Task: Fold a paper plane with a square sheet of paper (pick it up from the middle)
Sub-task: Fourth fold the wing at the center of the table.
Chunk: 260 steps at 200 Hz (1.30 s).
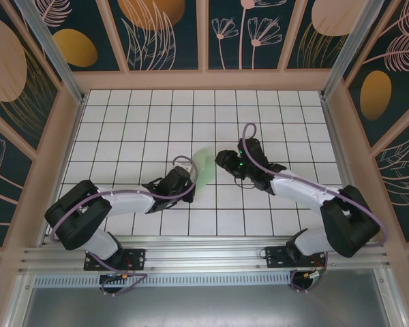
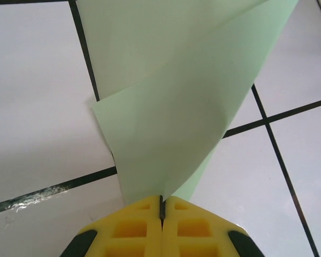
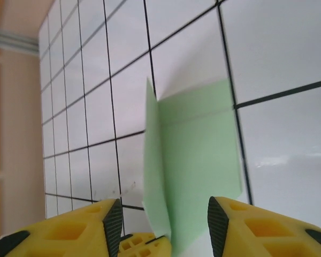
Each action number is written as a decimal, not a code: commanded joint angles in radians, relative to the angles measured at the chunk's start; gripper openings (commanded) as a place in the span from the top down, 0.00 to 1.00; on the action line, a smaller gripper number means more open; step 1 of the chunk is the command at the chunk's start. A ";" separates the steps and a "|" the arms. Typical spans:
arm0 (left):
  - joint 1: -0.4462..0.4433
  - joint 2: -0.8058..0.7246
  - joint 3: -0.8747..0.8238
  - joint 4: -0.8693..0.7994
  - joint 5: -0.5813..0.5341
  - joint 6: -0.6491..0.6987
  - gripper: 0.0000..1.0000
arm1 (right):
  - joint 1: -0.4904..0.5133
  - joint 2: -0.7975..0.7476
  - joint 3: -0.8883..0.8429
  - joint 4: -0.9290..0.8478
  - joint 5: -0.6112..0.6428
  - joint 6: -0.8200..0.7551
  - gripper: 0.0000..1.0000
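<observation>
Left gripper [image 2: 161, 206] first: it's clamped right down, yellow fingers [image 2: 134, 227] pressed together with a corner of the square sheet of paper [image 2: 187, 107] pinched in the seam between them. So that one's holding the sheet, no question.

From above, the left gripper [image 1: 191, 182] sits just left of the middle of the tiled table [image 1: 123, 122], and the pale green paper [image 1: 204, 167] is pretty much dead centre on that table. The sheet isn't flat. It's doubled over, two layers fanning up and away from the pinch, with the grid lines of the table showing underneath.

Right gripper [image 1: 221, 160] comes in just right of the table's middle. On its own camera the right gripper [image 3: 166, 219] has its jaws standing apart at a medium gap, not gripping anything. The paper [image 3: 198, 160] stands between them: one flap on edge, the other lying lower toward the table, and neither finger looks like it's touching it.
</observation>
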 commanded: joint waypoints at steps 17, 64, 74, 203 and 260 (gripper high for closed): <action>0.076 -0.042 -0.093 0.189 0.251 0.001 1.00 | -0.044 -0.048 -0.082 0.037 -0.102 -0.112 0.60; 0.085 -0.035 -0.112 0.222 0.304 0.024 1.00 | -0.030 0.183 0.023 0.078 -0.248 -0.143 0.82; 0.084 -0.038 -0.111 0.211 0.286 0.031 1.00 | -0.030 0.246 0.068 0.057 -0.260 -0.150 0.85; 0.085 -0.049 -0.112 0.140 0.187 0.078 1.00 | 0.004 0.487 0.175 -0.050 -0.177 -0.122 0.92; 0.084 -0.030 -0.100 0.150 0.267 0.175 1.00 | 0.025 0.331 0.041 -0.034 -0.052 -0.047 0.87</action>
